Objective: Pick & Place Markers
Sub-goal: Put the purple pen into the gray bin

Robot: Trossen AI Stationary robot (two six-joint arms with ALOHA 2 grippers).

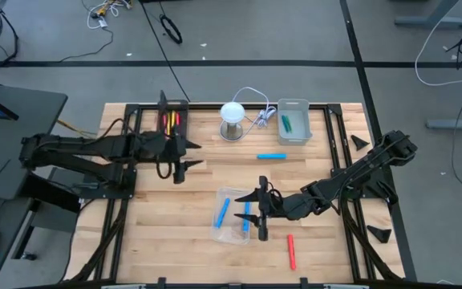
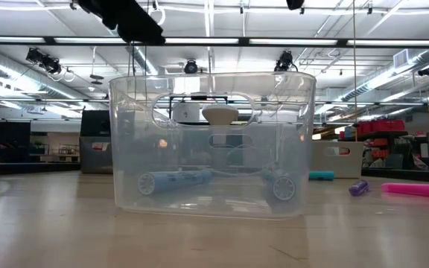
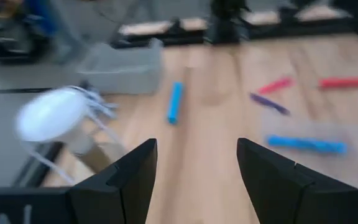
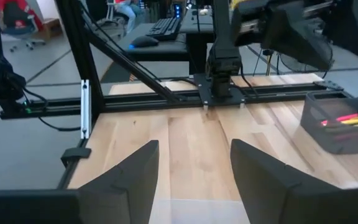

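Note:
Loose markers lie flat on the wooden table: a blue one (image 1: 271, 156), a red one (image 1: 291, 250) and a purple one (image 3: 269, 104). Two blue markers (image 1: 223, 210) (image 1: 247, 217) lie inside the clear tray (image 1: 233, 234). The black tray (image 1: 172, 120) holds red and yellow markers, and the grey tray (image 1: 293, 120) holds a green and a blue one. My right gripper (image 1: 261, 210) is open above the clear tray's right side. My left gripper (image 1: 192, 155) is open and held off the table, just in front of the black tray, pointing toward the table's middle.
A white domed object (image 1: 233, 116) with a white cable stands between the black and grey trays at the far edge. A black frame rail (image 4: 166, 99) runs round the table. Bare wood lies between my two grippers and along the near edge.

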